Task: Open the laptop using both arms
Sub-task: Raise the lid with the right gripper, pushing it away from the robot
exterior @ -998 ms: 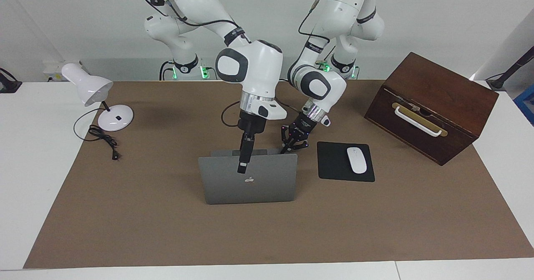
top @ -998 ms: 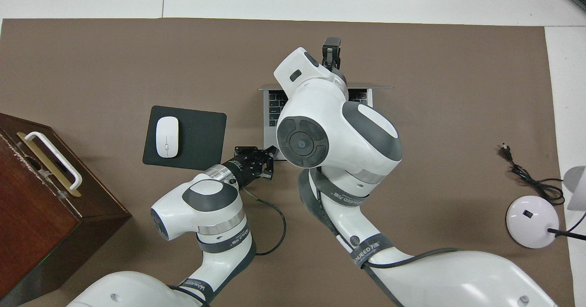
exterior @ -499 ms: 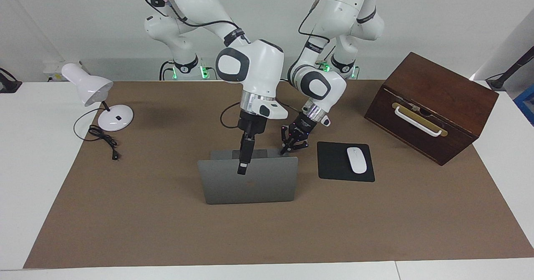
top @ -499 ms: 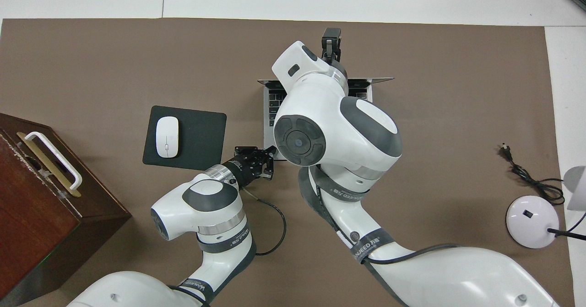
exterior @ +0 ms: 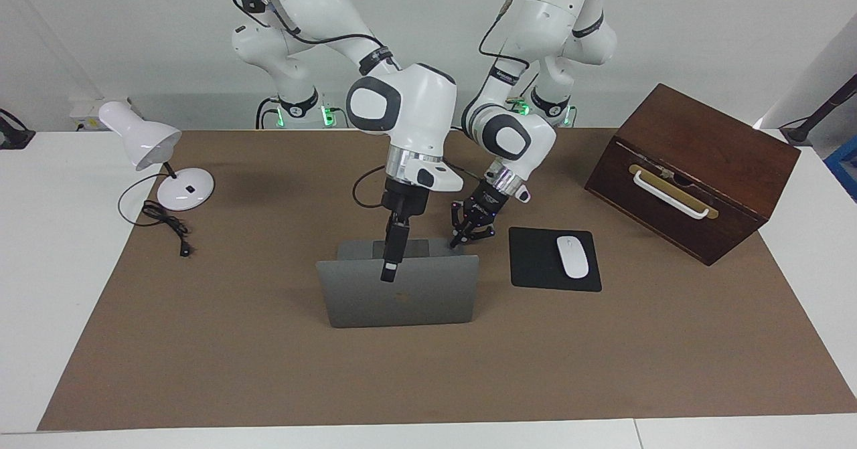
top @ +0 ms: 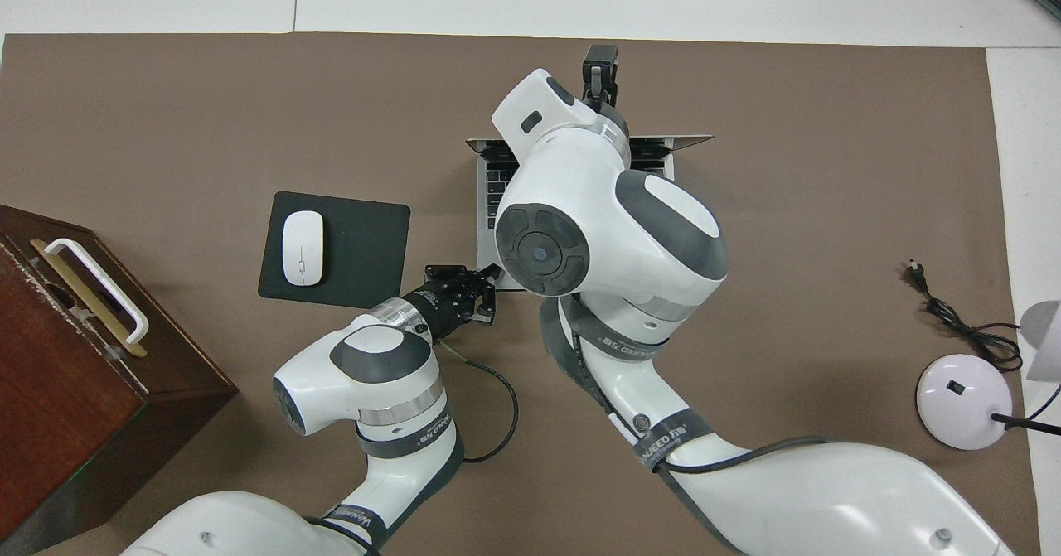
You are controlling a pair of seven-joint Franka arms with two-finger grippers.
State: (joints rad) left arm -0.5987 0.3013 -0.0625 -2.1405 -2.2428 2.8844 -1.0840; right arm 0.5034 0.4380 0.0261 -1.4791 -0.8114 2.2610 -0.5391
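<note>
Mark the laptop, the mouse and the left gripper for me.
laptop (exterior: 428,302): facing view, on the grey lid's outer face.
mouse (exterior: 572,256): facing view, on its white top, on the black pad.
left gripper (exterior: 459,240): facing view, at the shut fingertips by the laptop base's corner.

My two arms (exterior: 402,111) are glossy white shells with dark grey round joint caps and polished silver wrist rings. Black bands with white lettering wrap the forearms, and black cables loop along the links. Green lights glow at both bases. Each wrist ends in a small black gripper with slim fingers (exterior: 388,268).
</note>
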